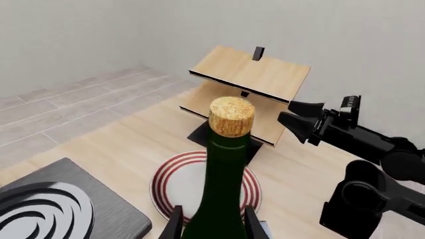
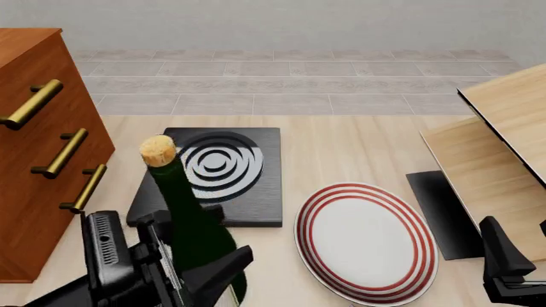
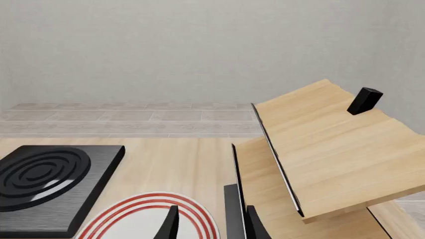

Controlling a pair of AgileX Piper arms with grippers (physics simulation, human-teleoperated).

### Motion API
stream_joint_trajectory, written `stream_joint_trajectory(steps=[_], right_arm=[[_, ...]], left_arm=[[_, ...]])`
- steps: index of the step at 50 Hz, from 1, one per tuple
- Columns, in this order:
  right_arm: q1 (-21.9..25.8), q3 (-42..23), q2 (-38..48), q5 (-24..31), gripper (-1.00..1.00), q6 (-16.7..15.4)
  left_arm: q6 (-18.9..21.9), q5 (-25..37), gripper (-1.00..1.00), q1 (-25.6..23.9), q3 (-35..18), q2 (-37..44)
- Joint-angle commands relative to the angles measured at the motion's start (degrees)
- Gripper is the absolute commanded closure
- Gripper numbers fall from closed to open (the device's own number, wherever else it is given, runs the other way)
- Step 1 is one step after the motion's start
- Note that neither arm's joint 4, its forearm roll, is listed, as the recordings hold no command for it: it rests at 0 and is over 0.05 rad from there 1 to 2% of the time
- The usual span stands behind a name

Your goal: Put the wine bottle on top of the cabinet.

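Dark green glass identifies the wine bottle (image 2: pixel 192 224), which stands upright at the near left of the table (image 2: pixel 350 147), its tan cork (image 2: pixel 158 151) uppermost. The left end effector (image 1: pixel 214 221) pinches the bottle's body low down, with 1 finger showing on each side of the glass in the left wrist view. The bottle is not on the cabinet (image 2: pixel 34 128); that reddish-brown wooden unit stands just to its left, its 3 brass bar handles (image 2: pixel 60 153) facing the bottle, and its top lies above the level of the cork in the front view.

Behind the bottle lies a black square pad (image 2: pixel 222 176) bearing concentric grey rings. To the right of the bottle sits a white plate (image 2: pixel 367 240) with red rim stripes, resting flat on the table. Further right stands a pale-wood slanted-panel structure (image 2: pixel 503 147) on a black base (image 2: pixel 444 214), with a small black knob (image 3: pixel 365 100) on its upper panel.

The right end effector (image 3: pixel 209 224) is at the near right, close to the plate's edge and the structure's base. Its 2 fingers are spread slightly with nothing between them.
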Motion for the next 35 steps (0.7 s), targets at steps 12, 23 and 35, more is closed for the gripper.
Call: stream_joint_trajectory(steps=[12,23,35], right_arm=[[0.0,0.0,0.0,0.0,-1.0,0.01],[0.01,0.0,-0.01,0.0,-1.0,0.0],[-0.01,0.0,0.0,0.0,-1.0,0.01]], left_arm=[[3.52,11.21,1.0,5.0,-2.64,-12.79],[4.17,13.02,1.0,7.28,-1.75,-16.18],[6.31,18.56,1.0,10.94,-2.99,-20.97]])
